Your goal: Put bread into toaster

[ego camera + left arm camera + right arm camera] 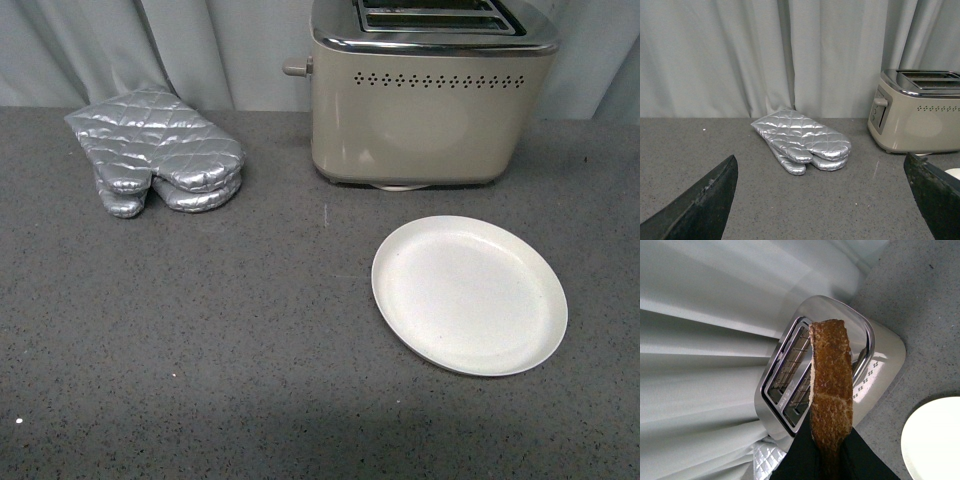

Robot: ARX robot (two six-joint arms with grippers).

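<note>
One slice of bread (830,370), brown and grainy, shows edge-on in the right wrist view. The right gripper (830,434) has its two dark fingers (795,460) pressed against the slice's faces, pinching one end. The free end shows against the chrome top of the one toaster (875,375), beside its two slots (790,375). The slice is in neither slot, and I cannot tell whether it touches the chrome.

In the front view the toaster (430,120) stands at the upper right of centre, cut off by the top edge. It has one knob (296,67) on its left side and two rows of vent holes. One white plate (470,295) lies bare at the lower right, just in front of the toaster and apart from it. A silver quilted oven mitt (160,150) lies at the upper left. It looks like two stacked layers, so I cannot tell whether it is one mitt or a pair. Everything rests on a grey speckled countertop (200,360), with a pale curtain (150,50) behind.

In the left wrist view the left gripper (820,159) is spread wide, with nothing between its two fingers (705,205).
</note>
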